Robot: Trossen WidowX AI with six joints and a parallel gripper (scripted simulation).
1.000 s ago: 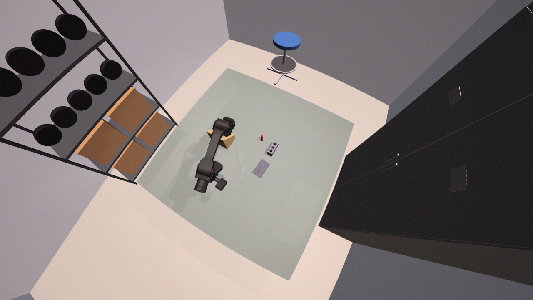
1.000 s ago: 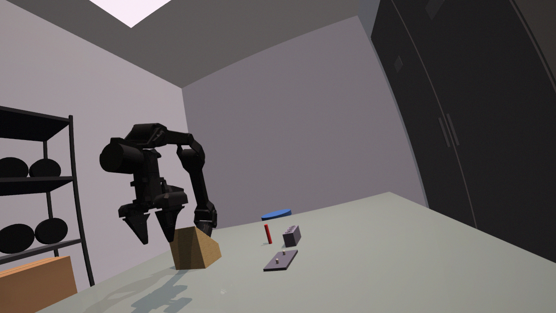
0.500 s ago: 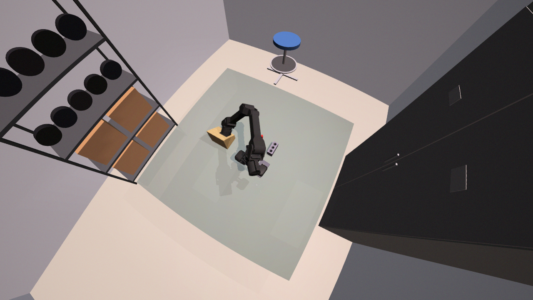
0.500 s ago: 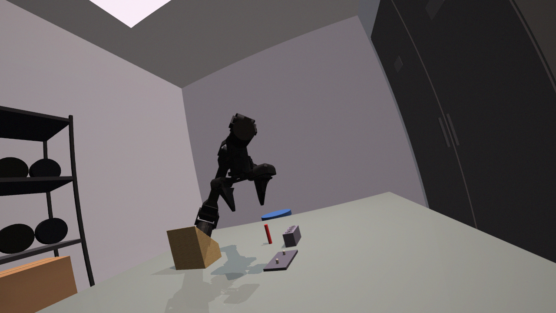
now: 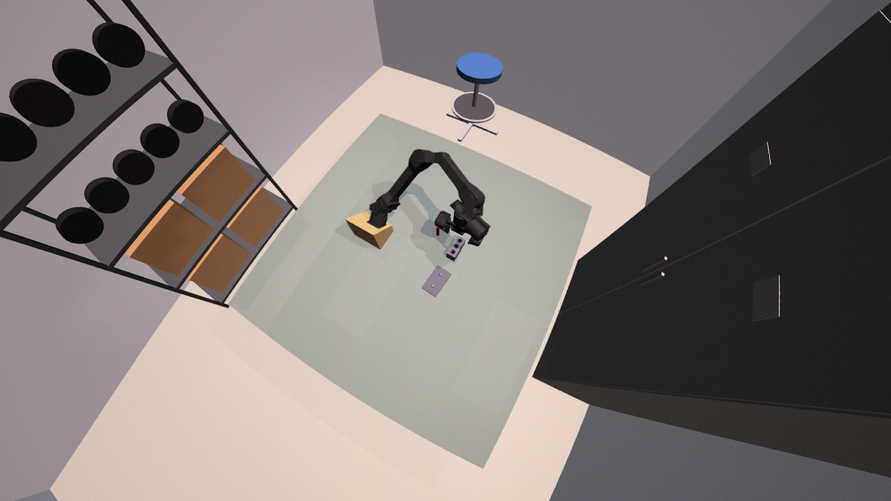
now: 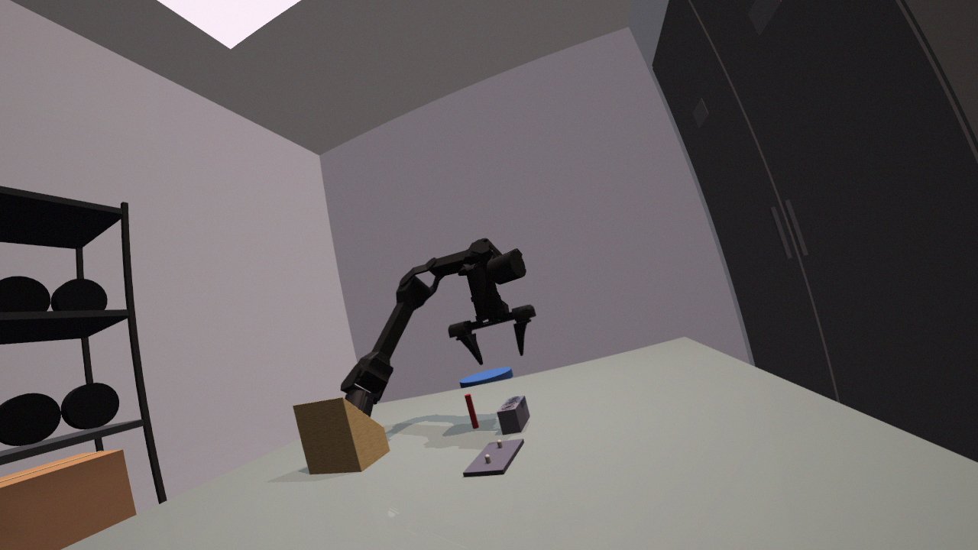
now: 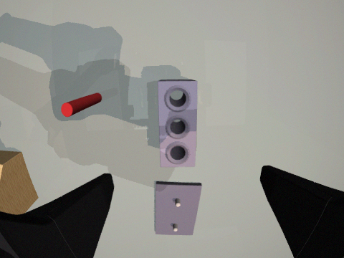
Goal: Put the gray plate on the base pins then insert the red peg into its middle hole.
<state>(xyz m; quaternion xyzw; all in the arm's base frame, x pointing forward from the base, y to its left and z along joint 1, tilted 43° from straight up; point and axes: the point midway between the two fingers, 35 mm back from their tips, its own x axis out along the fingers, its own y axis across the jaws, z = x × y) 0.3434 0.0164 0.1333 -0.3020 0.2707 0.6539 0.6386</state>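
Note:
The gray plate (image 5: 454,248) (image 6: 511,421) (image 7: 178,112) is a thick block with three holes facing up, standing on the table. The flat base (image 5: 436,281) (image 6: 497,459) (image 7: 179,216) lies beside it, with two bare pins pointing up. The red peg (image 5: 437,230) (image 6: 471,412) (image 7: 82,104) stands upright on the table, on the other side of the plate from the base in the top and exterior views and left of the plate in the wrist view. My gripper (image 6: 502,359) (image 7: 188,179) is open and empty, pointing down high above the plate. Its fingertips are hidden in the top view.
A wooden wedge-shaped block (image 5: 368,232) (image 6: 326,438) (image 7: 18,183) stands at the arm's foot. A shelf rack (image 6: 130,341) is at the left, a blue stool (image 5: 479,67) (image 6: 486,376) beyond the table (image 5: 398,336) and a dark cabinet (image 5: 704,249) at the right.

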